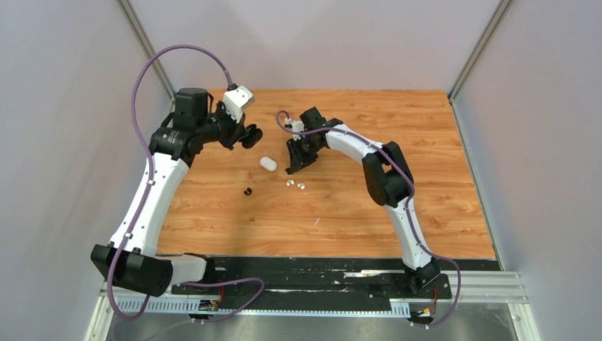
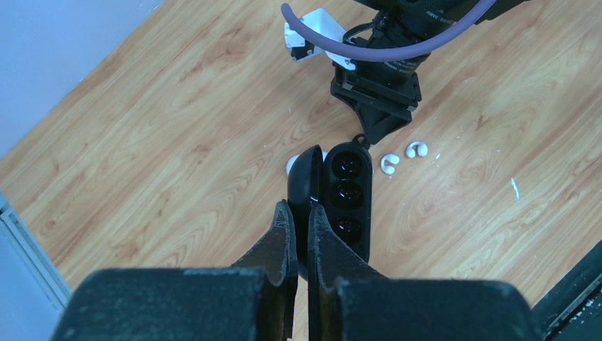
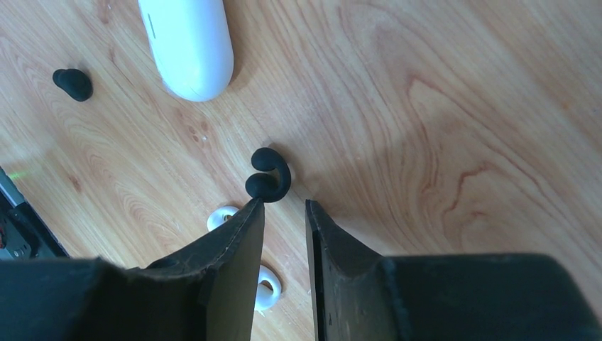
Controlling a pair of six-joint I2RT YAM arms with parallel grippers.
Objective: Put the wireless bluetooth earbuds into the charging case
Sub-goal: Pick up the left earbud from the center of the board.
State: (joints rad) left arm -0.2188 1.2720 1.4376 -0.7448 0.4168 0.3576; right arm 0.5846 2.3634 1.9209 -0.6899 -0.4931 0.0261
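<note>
We see the left gripper (image 2: 299, 213) closed tight on the black charging case (image 2: 348, 199); its two fingers (image 2: 282, 238) pinch the near edge, where lid and base meet. The case is held over the wooden table (image 1: 355, 213) with its lid swung back to one side; three dark round hollows in the base face the wrist camera, and we cannot tell whether anything sits in them.

The right gripper (image 3: 284, 206) points down at the table close by; its fingers stand a narrow gap apart, with nothing between them. A black earbud (image 3: 270, 177), curled like a hook, lies on the wood right at the tip of one finger, touching it or very nearly so. Two white earbuds (image 2: 389, 163) lie side by side just beside that gripper; in the right wrist view the same finger partly hides them.

A white case (image 3: 188, 46), a smooth capsule, rests on the table between the two grippers. A second black earbud (image 3: 73, 83) lies alone, apart from the rest, on the side nearer the arm bases.
</note>
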